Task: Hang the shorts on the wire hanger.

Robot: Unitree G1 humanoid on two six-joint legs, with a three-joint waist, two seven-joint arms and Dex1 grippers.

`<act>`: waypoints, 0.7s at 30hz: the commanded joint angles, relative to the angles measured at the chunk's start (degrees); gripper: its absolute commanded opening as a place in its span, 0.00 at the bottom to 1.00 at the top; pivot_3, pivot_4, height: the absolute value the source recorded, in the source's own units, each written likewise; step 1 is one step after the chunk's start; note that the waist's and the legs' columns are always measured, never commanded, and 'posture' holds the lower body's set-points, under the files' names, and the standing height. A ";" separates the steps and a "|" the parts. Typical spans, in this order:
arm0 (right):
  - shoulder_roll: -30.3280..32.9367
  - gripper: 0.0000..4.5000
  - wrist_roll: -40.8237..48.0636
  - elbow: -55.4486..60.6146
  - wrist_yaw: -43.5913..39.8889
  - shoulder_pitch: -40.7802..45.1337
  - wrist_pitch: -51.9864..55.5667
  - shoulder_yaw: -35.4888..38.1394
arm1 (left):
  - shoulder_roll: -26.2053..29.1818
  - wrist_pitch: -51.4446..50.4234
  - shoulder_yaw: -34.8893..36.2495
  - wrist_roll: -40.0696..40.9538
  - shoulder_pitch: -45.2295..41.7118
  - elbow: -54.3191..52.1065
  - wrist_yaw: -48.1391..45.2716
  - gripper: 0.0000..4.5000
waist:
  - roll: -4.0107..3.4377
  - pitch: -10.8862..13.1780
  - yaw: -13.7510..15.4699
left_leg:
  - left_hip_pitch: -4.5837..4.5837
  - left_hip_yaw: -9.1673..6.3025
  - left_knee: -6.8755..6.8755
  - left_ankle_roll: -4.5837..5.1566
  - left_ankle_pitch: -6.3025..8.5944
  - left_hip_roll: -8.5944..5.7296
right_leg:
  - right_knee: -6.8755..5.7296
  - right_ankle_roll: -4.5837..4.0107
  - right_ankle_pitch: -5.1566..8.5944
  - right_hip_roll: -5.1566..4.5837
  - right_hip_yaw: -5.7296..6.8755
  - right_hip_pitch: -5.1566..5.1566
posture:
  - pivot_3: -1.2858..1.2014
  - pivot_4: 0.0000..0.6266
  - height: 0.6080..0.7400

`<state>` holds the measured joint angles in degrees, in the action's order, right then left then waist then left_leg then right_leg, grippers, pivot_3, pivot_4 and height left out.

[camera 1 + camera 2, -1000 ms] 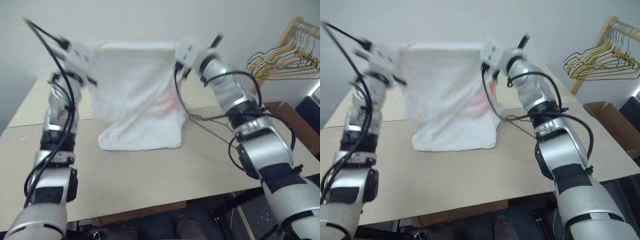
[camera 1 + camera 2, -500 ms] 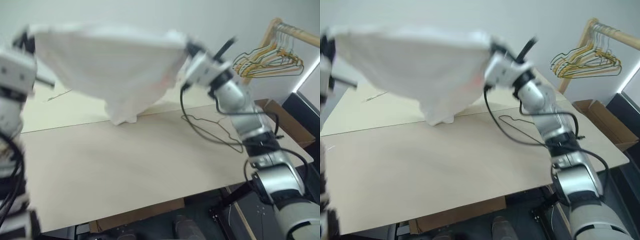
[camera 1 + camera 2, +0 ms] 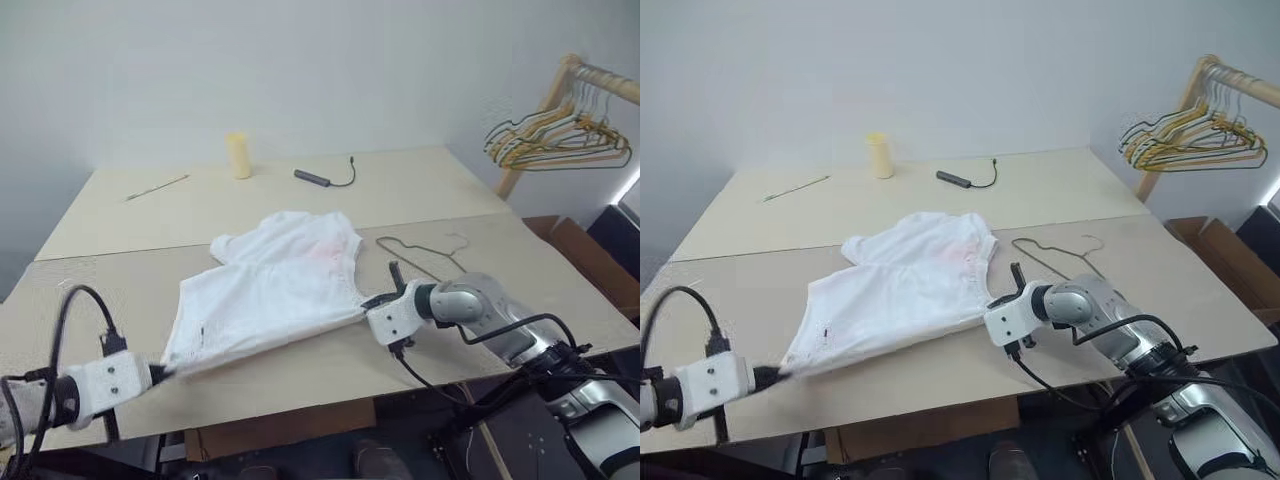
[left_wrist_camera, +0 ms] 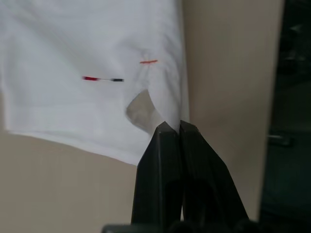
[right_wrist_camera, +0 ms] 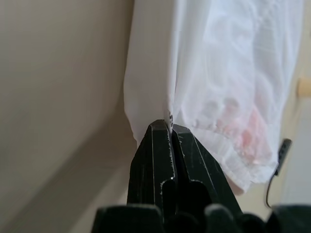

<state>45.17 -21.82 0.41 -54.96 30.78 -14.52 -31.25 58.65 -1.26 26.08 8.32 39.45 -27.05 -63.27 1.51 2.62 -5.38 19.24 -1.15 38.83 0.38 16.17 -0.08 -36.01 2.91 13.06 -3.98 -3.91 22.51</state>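
Shorts (image 3: 275, 285) lie spread mid-frame on the worktop (image 3: 420, 190), both grippers' fingers (image 4: 160, 160) pinching corners; hanger (image 3: 425, 256), right of them, still bare.

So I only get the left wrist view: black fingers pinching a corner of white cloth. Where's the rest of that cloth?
Observer: The shorts lie spread on the table, and the right fingers pinch the opposite edge.
Operator: Is a hanger anywhere near?
Observer: Yes, a wire hanger lies flat on the table just beside the shorts, on the right arm's side.
Operator: Anything else up there?
Observer: A yellow cylinder stands near the far edge.
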 commanded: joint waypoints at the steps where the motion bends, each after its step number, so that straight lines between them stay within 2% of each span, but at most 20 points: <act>1: 4.05 0.01 0.89 2.00 -5.55 -1.01 1.40 2.40 | 2.73 -4.05 3.51 -4.03 5.65 -0.37 -5.53 0.00 | -0.01 0.00 0.33 | 0.04 0.02 -0.01 0.03 0.03 0.00 | 0.01 -0.08 -0.01 -0.01 0.00 0.04 | 0.51 0.00 1.00; 3: 4.17 0.01 1.95 3.80 -7.07 -1.98 2.58 3.05 | 3.23 -4.97 3.86 -5.90 6.85 0.05 -5.69 0.00 | 0.00 0.00 0.81 | 0.02 0.08 -0.05 0.07 0.09 0.01 | 0.00 -0.26 0.00 0.02 0.01 0.05 | 0.51 0.00 1.00; 7: 5.09 0.01 4.49 7.85 -11.19 -3.85 4.81 3.71 | 3.60 -7.65 3.66 -5.60 6.62 -1.75 -6.95 0.00 | -0.01 0.01 1.59 | -0.03 0.44 -0.03 0.07 0.09 0.08 | -0.03 -0.06 0.20 0.22 0.02 0.04 | 0.51 0.00 1.00; 10: 5.78 0.01 5.13 9.75 -13.35 -4.69 6.70 3.62 | 4.27 -9.23 3.41 -5.44 6.13 -3.47 -8.27 0.00 | 0.00 0.01 1.82 | -0.11 0.49 0.01 0.06 0.09 0.20 | -0.05 -0.43 0.40 0.31 0.02 -0.02 | 0.50 0.00 1.00; 13: 5.19 0.01 4.03 9.09 -11.78 -5.33 6.88 3.70 | 3.55 -12.96 2.70 -1.26 4.47 -6.84 -9.37 0.00 | 0.02 0.00 1.80 | -0.17 0.59 0.01 0.05 0.10 0.31 | -0.05 -0.47 0.40 0.42 0.00 -0.06 | 0.50 0.00 1.00; 15: 5.20 0.01 3.60 8.65 -11.26 -5.65 6.30 3.68 | 3.84 -13.36 2.49 -1.62 4.39 -6.86 -10.18 0.00 | 0.03 0.00 1.64 | -0.16 0.65 0.01 0.03 0.11 0.41 | -0.04 -0.48 0.41 0.46 0.00 -0.02 | 0.50 0.00 1.00; 18: 6.63 0.16 5.39 10.02 -12.80 -6.94 6.41 4.34 | 4.54 -11.55 2.84 -4.06 4.75 -3.87 -11.29 0.15 | 0.01 0.00 1.53 | -0.13 0.73 -0.02 -0.01 0.14 0.44 | -0.06 -0.54 0.42 0.57 -0.03 0.07 | 0.49 0.00 1.00; 21: 7.90 0.39 7.32 12.01 -14.62 -7.98 7.74 5.26 | 4.55 -10.12 3.70 -5.09 4.65 -2.51 -12.09 0.37 | 0.02 0.01 1.46 | -0.03 0.77 -0.04 -0.02 0.14 0.45 | -0.08 -0.61 0.42 0.59 -0.03 0.23 | 0.49 0.00 1.00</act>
<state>52.68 -16.51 9.71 -68.57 22.56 -7.66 -28.26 62.64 -12.49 27.86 3.98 44.46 -29.39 -74.73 1.53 2.63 -3.92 19.21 -0.37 38.79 0.36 16.32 0.40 -36.10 2.28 13.47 -3.37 -3.94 22.74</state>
